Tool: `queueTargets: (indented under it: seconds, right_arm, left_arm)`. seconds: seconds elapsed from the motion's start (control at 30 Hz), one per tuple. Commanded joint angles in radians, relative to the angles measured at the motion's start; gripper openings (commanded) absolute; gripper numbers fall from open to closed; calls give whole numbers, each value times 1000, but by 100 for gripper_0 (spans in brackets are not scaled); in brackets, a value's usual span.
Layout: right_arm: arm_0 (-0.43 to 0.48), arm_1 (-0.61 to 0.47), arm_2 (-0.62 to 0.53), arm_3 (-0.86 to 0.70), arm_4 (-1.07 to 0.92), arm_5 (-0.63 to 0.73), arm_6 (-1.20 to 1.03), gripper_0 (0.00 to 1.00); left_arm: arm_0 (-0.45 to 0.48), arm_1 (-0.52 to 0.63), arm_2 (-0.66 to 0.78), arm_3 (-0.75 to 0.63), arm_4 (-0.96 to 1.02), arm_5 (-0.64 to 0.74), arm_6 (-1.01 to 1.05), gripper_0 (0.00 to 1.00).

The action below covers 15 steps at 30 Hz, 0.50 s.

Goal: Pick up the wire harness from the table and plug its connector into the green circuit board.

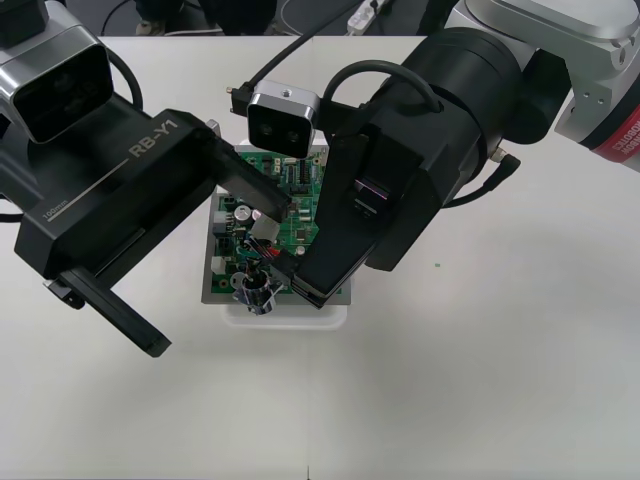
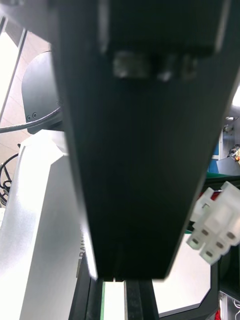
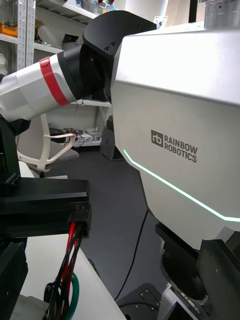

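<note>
Thin red-black-green wire harness [image 1: 272, 262] clamped in closed black right tool [image 1: 303, 288], round flanged metal socket [image 1: 254, 292] hung over near edge of flat green circuit board [image 1: 300, 185], left tool [image 1: 225, 280] spread wide, nothing gripped.

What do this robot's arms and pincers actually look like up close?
Both pincers are boxy and black, with long flat black fingers. The left pincer carries white "RB-Y1" lettering above a thin white line. The right pincer joins a fat black cylinder looped by a black cable; its arm is silver with a red ring. Each wears a silver-and-black camera.
</note>
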Motion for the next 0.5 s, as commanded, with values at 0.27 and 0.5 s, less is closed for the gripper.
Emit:
queueTargets:
  seconds: [0.27, 0.5]
  right_arm:
    - [-51, 15, 9, -8, -19, 1, 49, 0]
    - [-51, 15, 9, -8, -19, 1, 49, 0]
  left_arm:
    - [-62, -45, -8, -33, -27, 61, 92, 100]
    - [-68, -48, -8, -33, -36, 61, 100, 100]
